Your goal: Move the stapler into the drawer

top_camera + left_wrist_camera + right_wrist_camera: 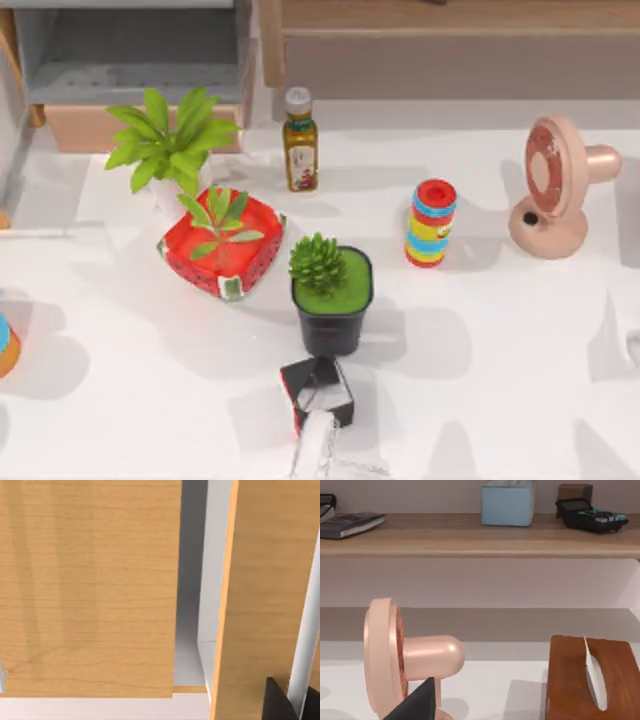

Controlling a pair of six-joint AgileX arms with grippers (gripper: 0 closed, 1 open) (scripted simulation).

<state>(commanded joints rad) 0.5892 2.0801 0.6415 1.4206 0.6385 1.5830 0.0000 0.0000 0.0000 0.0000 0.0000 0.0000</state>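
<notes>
Stapler [314, 440] against small black box [318, 388].

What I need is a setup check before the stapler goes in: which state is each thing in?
drawer: pulled open.
stapler: on the table, outside the drawer.
oil bottle: upright, cap on.
fan: standing upright.
striped tube: standing upright.

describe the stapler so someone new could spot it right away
Start at the black pot holding the spiky green plant, near the table's front middle. Just in front sits a small black box with red edges; the stapler is the slim white bar touching its near side, the sole plain white thing there.
</notes>
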